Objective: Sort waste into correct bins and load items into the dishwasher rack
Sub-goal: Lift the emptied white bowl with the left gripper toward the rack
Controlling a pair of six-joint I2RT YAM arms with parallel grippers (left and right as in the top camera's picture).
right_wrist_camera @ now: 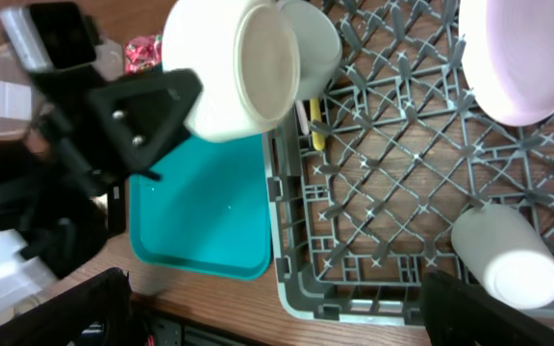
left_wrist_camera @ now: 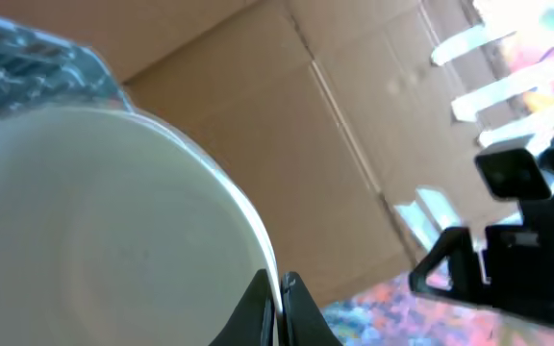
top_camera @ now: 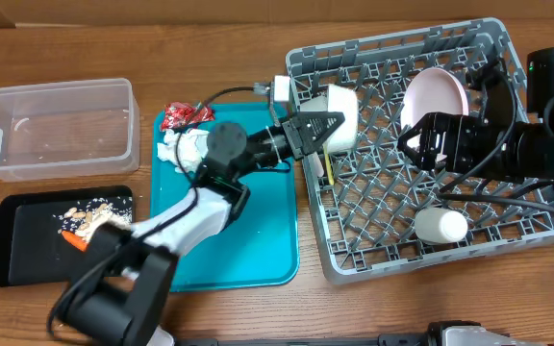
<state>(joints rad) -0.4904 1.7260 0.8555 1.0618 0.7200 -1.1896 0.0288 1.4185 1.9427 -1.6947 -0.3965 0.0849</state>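
- Left gripper [top_camera: 339,121]: closed on the rim of a white bowl [top_camera: 344,104]. In the left wrist view the two fingertips [left_wrist_camera: 279,288] pinch the thin rim edge, wall between them.
- White bowl, held: tipped on its side, with its mouth turned toward 9 o'clock in the overhead view and its axis roughly along the 9-to-3 line. It sits at the 9 o'clock wall of the dishwasher rack [top_camera: 508,235]. Whether it touches the pegs cannot be told.
- Deciding relation, as a judgement: free peg rows lie at 3 to 4 o'clock from the bowl and below it, so setting it down calls for a short carry inward and a lowering on edge. The left arm has the bowl and is the nearer.
- Yellow cutlery [top_camera: 327,169]: in the rack at 6 o'clock of the bowl, just beside it, long axis 12-to-6.
- Pink plate [top_camera: 436,94]: standing on edge in the rack, at 3 o'clock of the bowl.
- Right gripper [top_camera: 414,144]: jaws spread wide and holding nothing, over the rack just below the plate.
- White cup [top_camera: 440,226]: lying on its side toward the rack's 5 o'clock corner.
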